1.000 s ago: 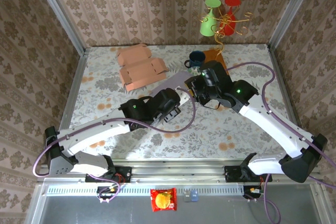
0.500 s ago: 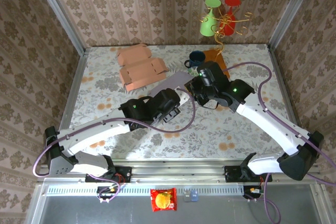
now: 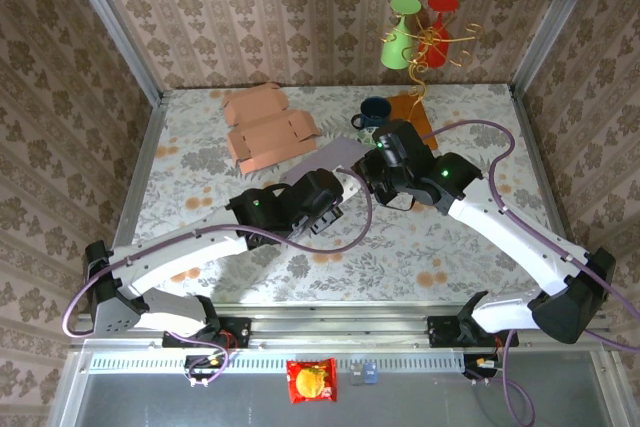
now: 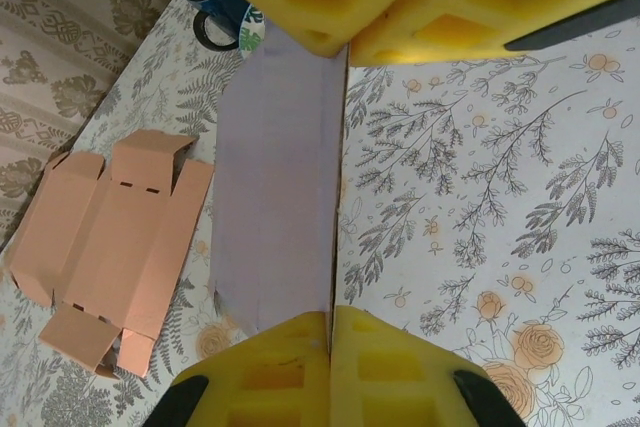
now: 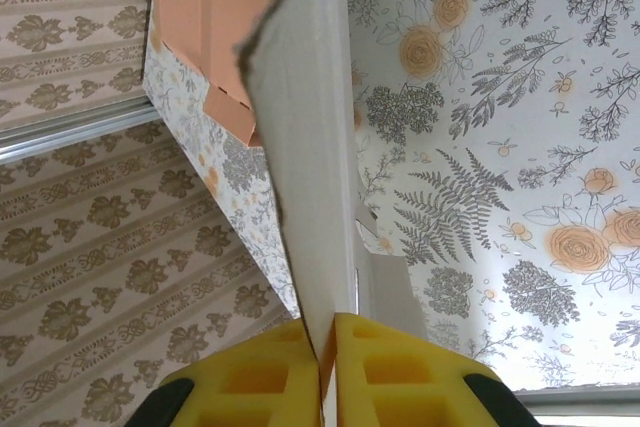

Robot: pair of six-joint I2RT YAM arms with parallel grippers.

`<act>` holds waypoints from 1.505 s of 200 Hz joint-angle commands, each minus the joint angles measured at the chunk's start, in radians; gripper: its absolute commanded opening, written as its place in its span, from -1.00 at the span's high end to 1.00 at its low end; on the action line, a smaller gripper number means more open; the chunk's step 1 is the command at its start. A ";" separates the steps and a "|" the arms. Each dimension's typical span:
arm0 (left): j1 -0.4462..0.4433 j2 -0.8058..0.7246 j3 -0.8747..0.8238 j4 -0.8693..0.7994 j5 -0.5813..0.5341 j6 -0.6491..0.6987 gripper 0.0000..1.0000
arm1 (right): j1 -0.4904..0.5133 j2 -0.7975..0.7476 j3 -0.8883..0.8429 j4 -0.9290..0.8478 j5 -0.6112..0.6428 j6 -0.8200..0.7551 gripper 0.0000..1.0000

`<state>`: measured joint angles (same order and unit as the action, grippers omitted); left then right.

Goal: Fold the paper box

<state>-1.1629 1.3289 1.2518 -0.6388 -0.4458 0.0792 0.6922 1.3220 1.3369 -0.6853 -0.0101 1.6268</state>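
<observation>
Unfolded lavender paper box (image 4: 280, 197) is held on edge above the middle of the desk (image 3: 190, 172). My left fingers (image 4: 390, 367) pinch its near end, my right fingers (image 5: 400, 372) its far end. Both grips are thin edge holds, so I judge that uneven pulling could tear the sheet or slip it free.

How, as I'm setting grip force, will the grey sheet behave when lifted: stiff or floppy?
Probably fairly stiff: the sheet spans flat between the left hand and right hand without sagging. Likely light, since its edge looks thin.
</observation>
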 commanded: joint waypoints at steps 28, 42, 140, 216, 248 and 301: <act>0.006 -0.018 0.032 -0.003 -0.005 -0.015 1.00 | 0.006 0.017 -0.006 -0.007 0.023 0.005 0.59; 0.006 -0.019 0.034 -0.002 -0.004 -0.012 1.00 | 0.006 0.022 -0.003 0.000 0.024 0.005 0.59; 0.006 -0.042 0.049 0.014 -0.008 -0.023 0.60 | 0.008 0.011 0.018 -0.006 0.066 0.011 1.00; 0.218 -0.322 0.054 0.200 0.042 -0.242 -0.03 | 0.009 -0.088 0.145 -0.128 0.112 0.069 1.00; 0.386 -0.350 0.035 0.198 0.163 -0.385 0.02 | 0.013 -0.119 0.237 -0.245 0.122 0.126 1.00; 0.621 -0.286 0.000 0.160 0.426 -0.597 0.11 | 0.028 -0.109 0.393 -0.435 0.195 0.185 1.00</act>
<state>-0.6128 1.0069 1.2736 -0.4637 -0.2123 -0.3649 0.7158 1.2137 1.7115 -1.0096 0.0856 1.7626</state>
